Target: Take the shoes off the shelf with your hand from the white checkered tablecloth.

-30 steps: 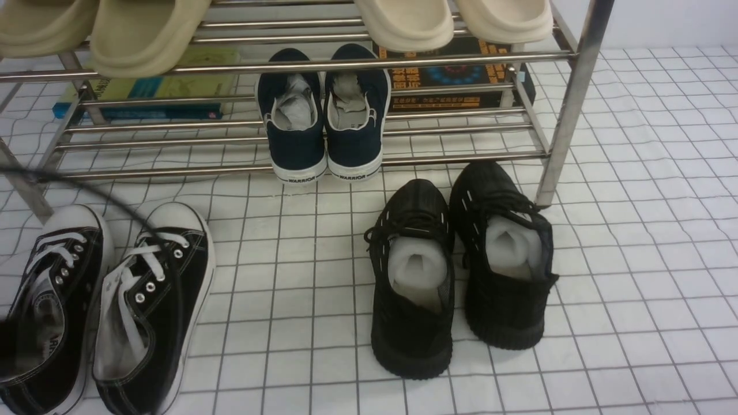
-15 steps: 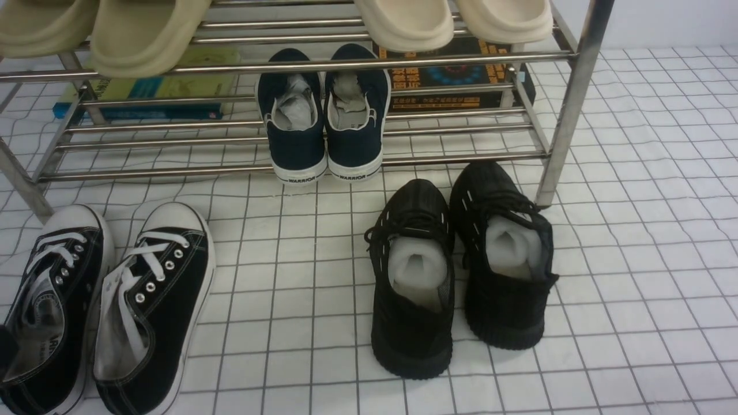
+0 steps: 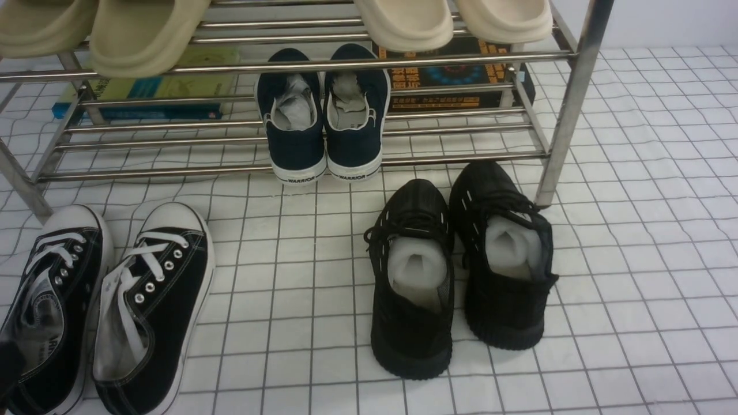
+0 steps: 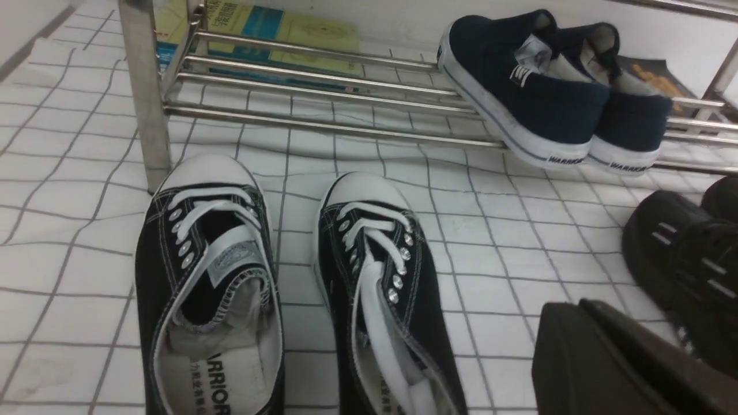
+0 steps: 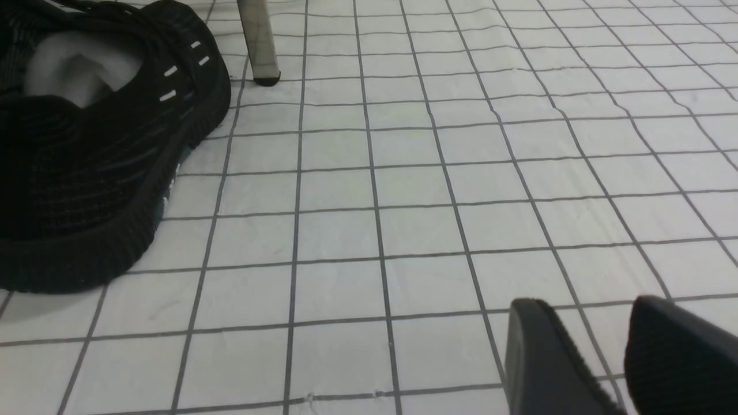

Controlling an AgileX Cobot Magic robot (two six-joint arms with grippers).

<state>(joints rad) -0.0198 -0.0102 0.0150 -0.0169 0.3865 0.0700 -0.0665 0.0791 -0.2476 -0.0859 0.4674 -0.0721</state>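
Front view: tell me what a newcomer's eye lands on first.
Two dark pairs on the white checkered tablecloth: the shoes at the robot's near left and all-black knit sneakers centre-right. Behind them stands the shelf, with navy slip-ons on its bottom tier and beige slippers above.

shoes (image 3: 104,305) on tablecloth (image 3: 634,259), front-left of shelf (image 3: 568,104) | slip-ons (image 3: 323,115) on bottom tier
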